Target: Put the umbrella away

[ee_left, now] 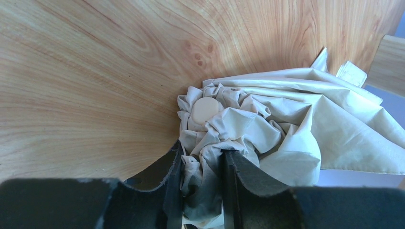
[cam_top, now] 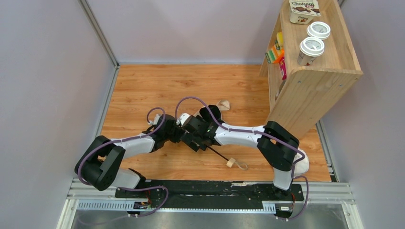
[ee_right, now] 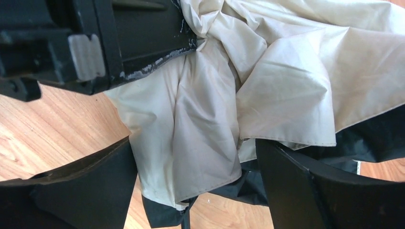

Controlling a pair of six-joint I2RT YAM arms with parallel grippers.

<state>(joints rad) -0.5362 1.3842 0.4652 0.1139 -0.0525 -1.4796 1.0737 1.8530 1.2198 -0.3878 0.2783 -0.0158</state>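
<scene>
The umbrella lies on the wooden table (cam_top: 143, 86) with its cream canopy (ee_left: 296, 119) bunched up. In the top view the arms hide most of the canopy. Its thin dark shaft (cam_top: 218, 154) runs out to the small wooden knob handle (cam_top: 231, 162), and a cream strap tab (cam_top: 223, 105) pokes out behind. My left gripper (ee_left: 203, 164) is shut on gathered fabric just below the round cream tip cap (ee_left: 205, 109). My right gripper (ee_right: 196, 181) is open, its fingers wide apart on either side of the hanging canopy (ee_right: 205, 119). The canopy's dark lining (ee_right: 162, 210) shows beneath. Both grippers meet at mid-table (cam_top: 188, 134).
A wooden shelf unit (cam_top: 310, 81) stands at the back right, with two lidded cups (cam_top: 313, 47) and a yogurt tub on top and colourful packets inside. A white rounded lump (cam_top: 302, 164) sits by the right arm's base. Grey walls enclose the table.
</scene>
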